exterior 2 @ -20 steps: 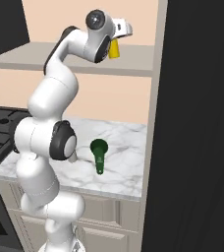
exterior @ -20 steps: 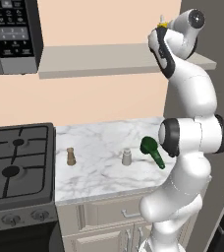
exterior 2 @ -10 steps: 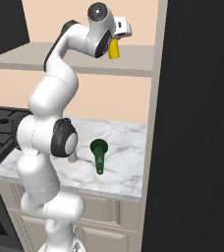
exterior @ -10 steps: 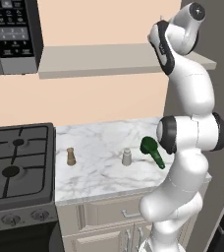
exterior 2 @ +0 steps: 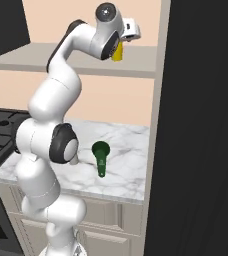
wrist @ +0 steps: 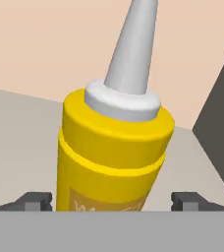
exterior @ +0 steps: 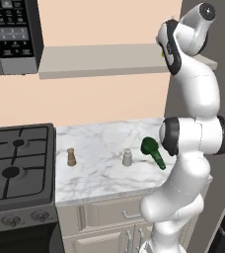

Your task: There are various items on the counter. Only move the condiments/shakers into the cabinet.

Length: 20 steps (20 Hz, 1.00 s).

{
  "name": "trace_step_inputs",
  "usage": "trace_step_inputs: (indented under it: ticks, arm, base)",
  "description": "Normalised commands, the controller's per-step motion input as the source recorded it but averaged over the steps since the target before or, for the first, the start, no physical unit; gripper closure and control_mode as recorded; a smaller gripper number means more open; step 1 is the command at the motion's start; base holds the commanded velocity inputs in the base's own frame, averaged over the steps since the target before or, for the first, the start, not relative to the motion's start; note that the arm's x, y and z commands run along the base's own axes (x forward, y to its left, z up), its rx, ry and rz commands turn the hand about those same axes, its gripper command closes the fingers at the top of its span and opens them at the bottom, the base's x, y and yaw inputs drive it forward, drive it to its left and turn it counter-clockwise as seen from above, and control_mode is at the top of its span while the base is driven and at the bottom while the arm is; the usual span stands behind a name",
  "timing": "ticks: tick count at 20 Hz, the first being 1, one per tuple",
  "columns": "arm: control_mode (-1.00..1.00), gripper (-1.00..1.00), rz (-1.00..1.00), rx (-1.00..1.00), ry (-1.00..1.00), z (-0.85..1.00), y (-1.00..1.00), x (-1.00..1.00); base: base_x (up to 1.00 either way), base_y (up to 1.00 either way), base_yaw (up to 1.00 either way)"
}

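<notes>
The yellow squeeze bottle (wrist: 115, 147) is being left standing upright on the shelf (exterior: 99, 59) between the gripper (wrist: 113, 201)'s wide-open, non-touching fingers, so toppling is being risked during withdrawal.

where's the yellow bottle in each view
Left base view: a yellow sliver of the bottle at the arm's upper edge, by the shelf.
Right base view: top centre, on the shelf right of the arm's wrist, bottle partly hidden.
Hand view: centre, bottle upright between the parted fingertips.
Shared landmark: the shelf.
</notes>
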Motion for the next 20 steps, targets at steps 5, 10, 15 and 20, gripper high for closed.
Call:
trace_step_inputs:
  ticks: [5, 10, 15, 20]
  arm:
    - [-1.00, -1.00, 0.00, 0.00, 0.00, -0.07, -0.29, -0.41]
    - [-1.00, -1.00, 0.00, 0.00, 0.00, 0.00, 0.27, -0.12]
    - [-1.00, -1.00, 0.00, 0.00, -0.01, 0.26, 0.51, -0.31]
    - [-1.00, -1.00, -0.08, 0.00, -0.03, 0.47, 0.31, -1.00]
  base:
    - [0.00, 0.00, 0.00]
    - [0.00, 0.00, 0.00]
    - [0.00, 0.00, 0.00]
    - [0.00, 0.00, 0.00]
